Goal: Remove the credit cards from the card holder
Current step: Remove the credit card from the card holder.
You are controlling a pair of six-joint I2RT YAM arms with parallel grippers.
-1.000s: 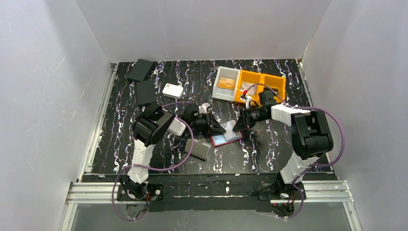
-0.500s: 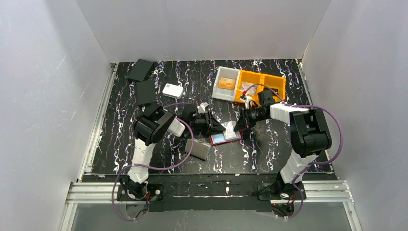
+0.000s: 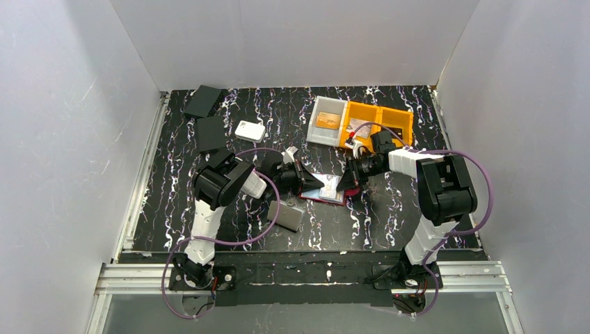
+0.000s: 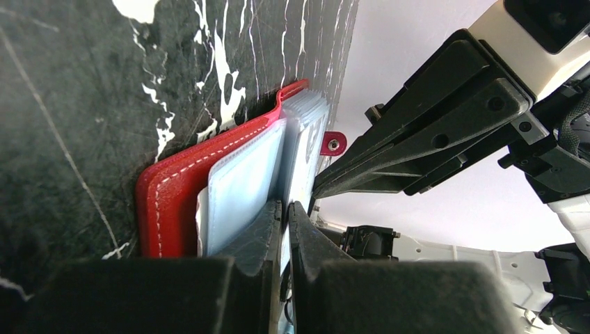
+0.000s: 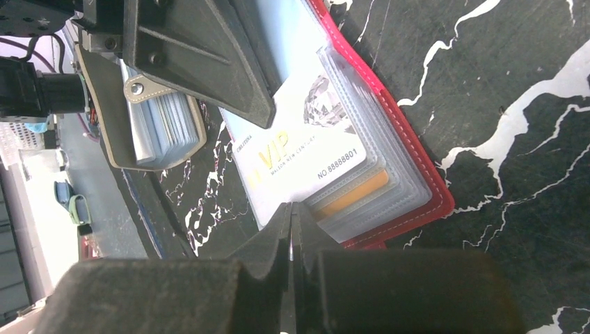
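Note:
The dark red card holder lies open on the marbled table between my two arms. My left gripper is shut on one of its clear sleeve pages, beside the red cover. From the other side, my right gripper is shut on the near edge of a white and gold VIP credit card that sticks out of the sleeves. An orange card sits in a sleeve under it. The red rim of the holder rests flat on the table.
At the back right an orange bin adjoins a white tray holding an orange card. A white rounded box and two dark cases lie at the back left. A grey case lies near the left arm.
Both grippers have closed, the left on a sleeve page and the right on the white card's edge. The card holder has shifted slightly left and its raised page lies lower.

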